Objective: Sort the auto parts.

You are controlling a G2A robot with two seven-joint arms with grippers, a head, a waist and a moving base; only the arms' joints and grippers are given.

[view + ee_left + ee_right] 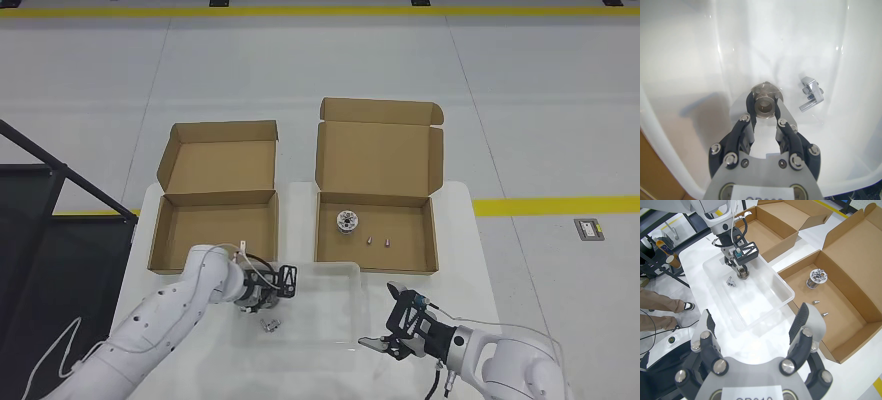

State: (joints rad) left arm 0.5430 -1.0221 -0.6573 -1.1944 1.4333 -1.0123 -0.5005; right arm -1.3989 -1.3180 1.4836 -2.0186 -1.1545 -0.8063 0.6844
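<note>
Two unsorted: gripping flanged bushing [764, 91] mid-frame in clear bin [696, 56] with left end effector [764, 102] for boxing, right end effector [756, 311] open lower right, out of the way.

A white rectangular table [462, 290] carries a clear plastic tray [330, 267] just before the fingers [802, 317] of the right gripper [756, 313], and two open brown cardboard boxes [215, 230] [410, 215] beyond.

A paper cup [673, 261] stands near a bottle [661, 245].

Bright, glare on tray [836, 47], perhaps overhead lighting
</note>
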